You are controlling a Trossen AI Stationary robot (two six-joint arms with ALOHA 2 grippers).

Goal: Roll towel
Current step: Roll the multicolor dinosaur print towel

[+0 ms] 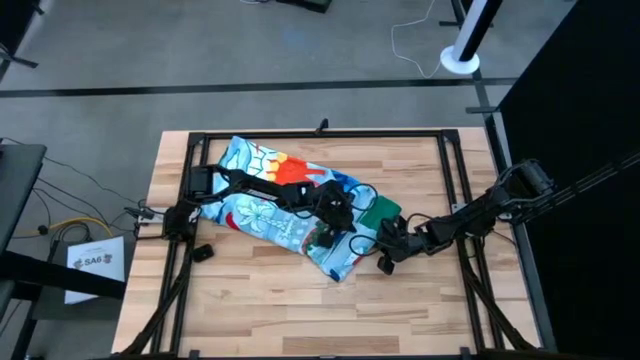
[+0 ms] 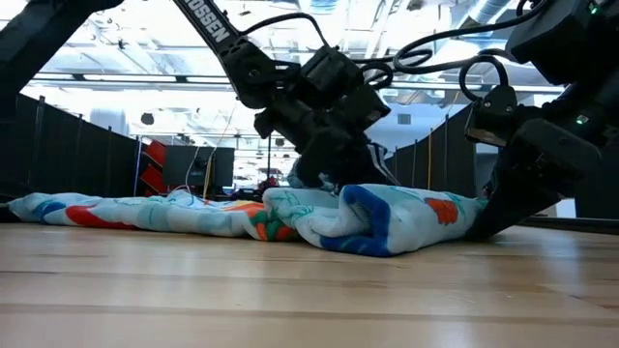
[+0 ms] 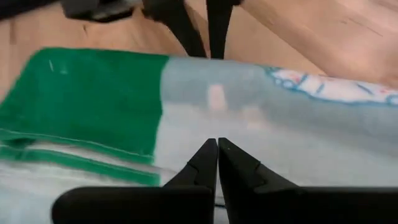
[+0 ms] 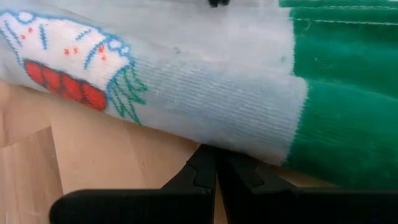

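The towel [image 1: 265, 205] lies slantwise across the table from far left to near middle. Its near end is bunched into a thick roll [image 2: 387, 220], with a green part [image 1: 381, 211] beside it. My left gripper [image 3: 217, 144] is shut, its tips down on the roll's light-blue top next to the green band [image 3: 87, 93]. My right gripper [image 4: 216, 154] is shut too, low at the table. It stands against the roll's side where light blue meets green [image 4: 292, 118]. The low view shows the left gripper [image 2: 334, 179] above the roll and the right gripper [image 2: 484, 222] at its right end. My left gripper comes from above, slanting down, with its shut fingertips on the roll's light-blue top [image 3: 217, 124]. Whether any cloth sits between the tips I cannot tell. My right gripper comes low from the table's right side. Its shut fingertips meet the roll's lower edge [image 4: 217, 140] just above the wood, and the roll lies on the table.
A dark metal frame [image 1: 320, 133] runs around the work area along the far edge and both sides. Bare wood [image 1: 260, 310] stretches between the towel and the near edge. A small dark object [image 1: 202, 251] lies at the near left.
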